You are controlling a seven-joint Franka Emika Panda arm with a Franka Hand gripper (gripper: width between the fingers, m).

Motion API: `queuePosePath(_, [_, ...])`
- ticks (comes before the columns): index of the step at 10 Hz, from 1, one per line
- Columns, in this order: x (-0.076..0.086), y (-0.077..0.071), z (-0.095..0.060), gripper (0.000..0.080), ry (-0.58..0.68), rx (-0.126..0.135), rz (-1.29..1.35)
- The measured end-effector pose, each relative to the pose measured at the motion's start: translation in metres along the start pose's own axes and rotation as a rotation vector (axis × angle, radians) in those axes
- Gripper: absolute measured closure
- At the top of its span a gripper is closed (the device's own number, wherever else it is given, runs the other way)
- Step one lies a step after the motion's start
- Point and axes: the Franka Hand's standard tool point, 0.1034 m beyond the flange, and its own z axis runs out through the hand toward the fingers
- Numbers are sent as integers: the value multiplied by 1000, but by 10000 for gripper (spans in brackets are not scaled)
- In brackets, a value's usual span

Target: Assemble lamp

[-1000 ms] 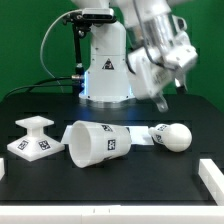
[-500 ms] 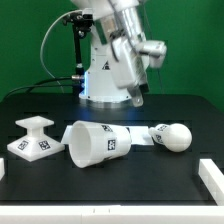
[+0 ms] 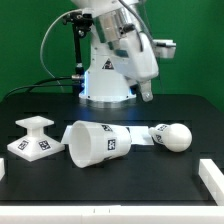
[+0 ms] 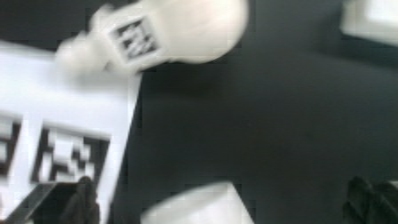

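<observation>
In the exterior view the square stepped base [image 3: 32, 137] stands at the left. The tapered shade [image 3: 92, 142] lies on its side in the middle, with its wide mouth toward the front. The ball-headed bulb [image 3: 170, 136] lies on the right. My gripper [image 3: 147, 92] hangs high above the table, behind the shade and bulb, touching nothing. In the wrist view the gripper [image 4: 221, 200] is open and empty, with dark fingertips [image 4: 63, 200] at both sides. That view shows the bulb [image 4: 160, 35] with its tag and a blurred white part [image 4: 210, 205] below the jaws.
The marker board [image 3: 138, 143] lies flat under the shade and bulb, and shows in the wrist view [image 4: 50, 120]. The white robot pedestal [image 3: 105, 70] with cables stands at the back. White brackets sit at the front right [image 3: 212, 180] and at the left edge [image 3: 3, 168].
The arm swung from the exterior view's right toward the middle and the wrist turned. The gripper stayed high and empty. The lamp parts have not moved.
</observation>
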Motion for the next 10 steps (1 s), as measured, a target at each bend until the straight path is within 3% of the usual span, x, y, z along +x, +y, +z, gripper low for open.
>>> queuePosePath(2, [30,10,-20,100,12,27,-230])
queuePosePath(3, [51,16,-24,100,28,19,-374])
queuePosePath(4, [65,18,-27,100,47,-6,-480])
queuePosePath(5, [64,14,-27,100,54,-8,-528])
queuePosePath(6, [51,10,-26,100,48,-5,-549])
queuePosePath(8, [53,11,-26,100,48,-11,-711])
queuePosePath(10, [63,23,-25,100,52,-61,-980])
